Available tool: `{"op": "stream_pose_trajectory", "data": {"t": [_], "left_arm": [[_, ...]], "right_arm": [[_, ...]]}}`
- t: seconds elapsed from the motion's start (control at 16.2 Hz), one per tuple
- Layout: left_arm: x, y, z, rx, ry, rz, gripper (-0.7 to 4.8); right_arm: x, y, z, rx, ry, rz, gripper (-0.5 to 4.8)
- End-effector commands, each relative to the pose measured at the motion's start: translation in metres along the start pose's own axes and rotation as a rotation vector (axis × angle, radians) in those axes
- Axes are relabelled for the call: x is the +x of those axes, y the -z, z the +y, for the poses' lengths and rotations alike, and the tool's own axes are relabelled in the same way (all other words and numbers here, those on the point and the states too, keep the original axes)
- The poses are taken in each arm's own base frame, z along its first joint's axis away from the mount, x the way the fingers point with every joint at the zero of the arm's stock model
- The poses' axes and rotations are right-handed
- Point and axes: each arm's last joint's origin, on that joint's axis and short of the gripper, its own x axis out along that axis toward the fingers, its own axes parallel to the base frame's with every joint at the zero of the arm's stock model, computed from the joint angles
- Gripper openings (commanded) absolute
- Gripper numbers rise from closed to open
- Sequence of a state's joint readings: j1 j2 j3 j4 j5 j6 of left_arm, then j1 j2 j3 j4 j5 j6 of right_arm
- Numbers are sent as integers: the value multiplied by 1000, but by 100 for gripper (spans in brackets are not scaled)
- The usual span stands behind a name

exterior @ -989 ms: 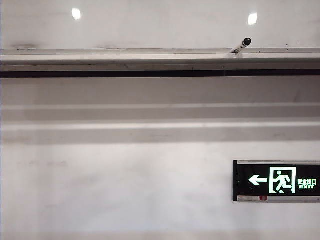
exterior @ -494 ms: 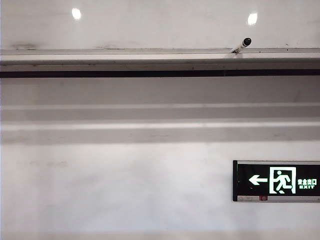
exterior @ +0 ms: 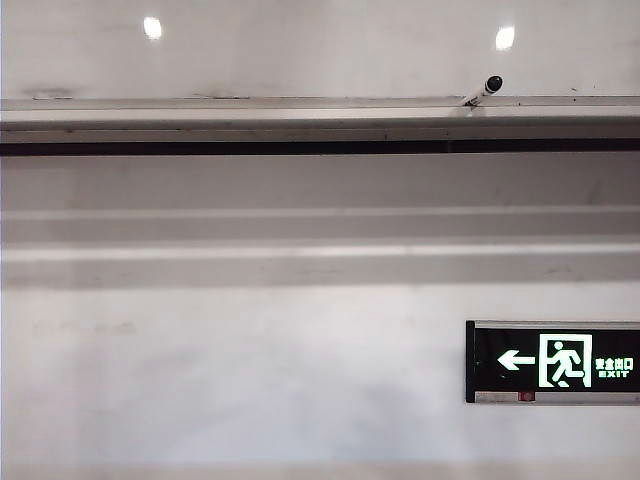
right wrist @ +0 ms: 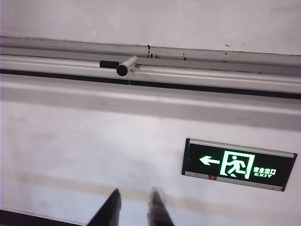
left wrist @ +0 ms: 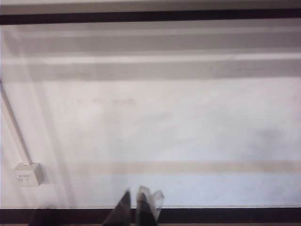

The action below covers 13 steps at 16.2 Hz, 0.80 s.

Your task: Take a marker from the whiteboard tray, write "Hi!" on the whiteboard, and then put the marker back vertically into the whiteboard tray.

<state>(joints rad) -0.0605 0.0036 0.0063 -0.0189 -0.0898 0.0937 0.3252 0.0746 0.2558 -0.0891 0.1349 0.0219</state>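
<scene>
The whiteboard (exterior: 320, 50) fills the top of the exterior view, with the whiteboard tray (exterior: 200, 112) running along its lower edge. The marker (exterior: 484, 90) rests on the tray at the right, leaning, black cap up and outward. In the right wrist view the marker (right wrist: 127, 65) pokes its cap off the tray (right wrist: 211, 73), below the whiteboard (right wrist: 164, 19). My right gripper (right wrist: 135, 207) hangs well below it, open and empty. My left gripper (left wrist: 135, 207) is blurred, its fingertips nearly together and nothing between them, facing the bare wall. Neither gripper shows in the exterior view.
A lit green exit sign (exterior: 552, 362) hangs on the wall under the tray at the right, also in the right wrist view (right wrist: 240, 164). A short black piece (right wrist: 109, 63) lies on the tray beside the marker. A wall socket box (left wrist: 28, 173) with its cable duct sits low.
</scene>
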Motion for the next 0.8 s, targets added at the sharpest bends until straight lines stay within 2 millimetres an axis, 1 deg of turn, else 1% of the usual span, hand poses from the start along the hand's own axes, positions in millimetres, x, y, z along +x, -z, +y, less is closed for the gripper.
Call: {"op": "stream_pose_trajectory", "data": {"t": [0.06,0.25,0.37,0.62,0.8], "left_arm": [[0,-2,0,2,-3,-14,22],[0,-2,0,2,-4,-14,22],[0,-1,0,2,-3,-13,22],[0,-1,0,2,-3,-13,22],[0,-1,0,2,-3,-13,22]], "right_arm": [[0,-3,0,6,0,-15,86],[-1,3,0,9,-1,-35,86],[-1,13,-3,6,50,-29,86],[3,38,-17,-14,163,16,86],[7,52,-21,-17,195,-37,86]]}}
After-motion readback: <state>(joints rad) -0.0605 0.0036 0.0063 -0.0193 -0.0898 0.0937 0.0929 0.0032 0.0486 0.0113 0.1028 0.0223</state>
